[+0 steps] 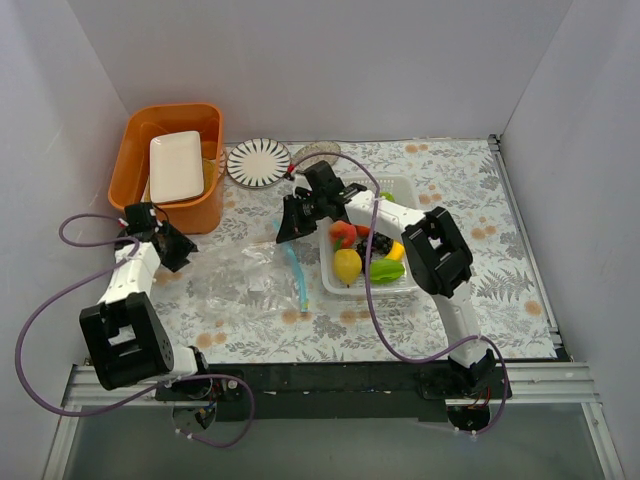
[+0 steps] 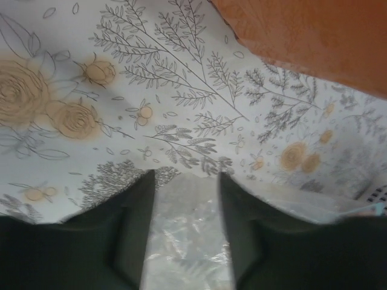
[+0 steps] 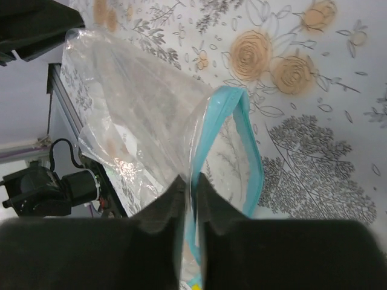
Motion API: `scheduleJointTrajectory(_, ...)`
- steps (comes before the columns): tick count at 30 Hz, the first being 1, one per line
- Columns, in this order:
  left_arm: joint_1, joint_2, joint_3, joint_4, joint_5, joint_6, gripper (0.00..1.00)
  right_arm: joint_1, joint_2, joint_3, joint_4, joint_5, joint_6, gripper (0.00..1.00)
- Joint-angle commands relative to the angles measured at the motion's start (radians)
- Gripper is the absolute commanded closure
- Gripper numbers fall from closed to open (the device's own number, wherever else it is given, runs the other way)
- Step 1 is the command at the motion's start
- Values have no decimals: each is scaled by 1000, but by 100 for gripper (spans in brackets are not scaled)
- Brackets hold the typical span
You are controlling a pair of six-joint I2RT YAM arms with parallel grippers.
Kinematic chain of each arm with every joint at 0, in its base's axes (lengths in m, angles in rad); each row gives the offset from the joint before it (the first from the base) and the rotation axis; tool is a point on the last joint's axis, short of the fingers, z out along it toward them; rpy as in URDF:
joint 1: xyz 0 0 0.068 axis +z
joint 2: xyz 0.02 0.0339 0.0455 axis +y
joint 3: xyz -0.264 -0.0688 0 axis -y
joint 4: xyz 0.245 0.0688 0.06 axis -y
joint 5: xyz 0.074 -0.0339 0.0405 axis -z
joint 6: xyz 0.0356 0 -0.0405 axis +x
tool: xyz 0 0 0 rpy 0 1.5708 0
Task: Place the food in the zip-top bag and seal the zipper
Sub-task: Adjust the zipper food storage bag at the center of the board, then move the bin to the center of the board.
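White walls enclose a floral-patterned table. At left stands an orange plastic tub. Beside it the left gripper is released, its fingers straddling an edge of the clear crinkly zip-top bag lying mid-table. The right gripper is letting go of the bag's mouth beside the light blue zipper strip. Just right, a white lattice basket holds small plastic toy fruits.

Bright, even light; blurred wrist foregrounds

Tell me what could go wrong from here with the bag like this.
The right gripper is letting go of one lip of the zip-top bag beside the zipper; the thin film could slip free. The left gripper is open over the bag's other end, not clamped, so the bag might drag or collapse when the food goes in.
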Motion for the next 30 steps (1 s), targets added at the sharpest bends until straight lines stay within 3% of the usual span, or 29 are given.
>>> scheduleJointTrajectory(1, 36, -15, 54, 38, -5, 61, 36, -27, -10, 26, -8, 45, 22, 62)
scheduleJointTrajectory(4, 36, -32, 91, 23, -6, 68, 17, -22, -37, 29, 12, 60, 6, 43)
scheduleJointTrajectory(8, 36, -64, 145, -20, 23, 91, 9, -24, -100, 43, -18, 118, -57, 28)
scheduleJointTrajectory(17, 4, -164, 220, -58, 233, 41, 4, -43, -185, -26, -200, 352, -129, 28)
scheduleJointTrajectory(24, -226, -166, 255, -90, 173, -8, 3, -45, -293, -215, -201, 372, -175, 29)
scheduleJointTrajectory(28, -280, -176, 254, -92, 144, -27, 3, -30, -410, -331, -116, 369, -186, 30)
scheduleJointTrajectory(30, -301, -170, 258, -101, 139, -21, 2, -28, -424, -323, -172, 411, -186, 31)
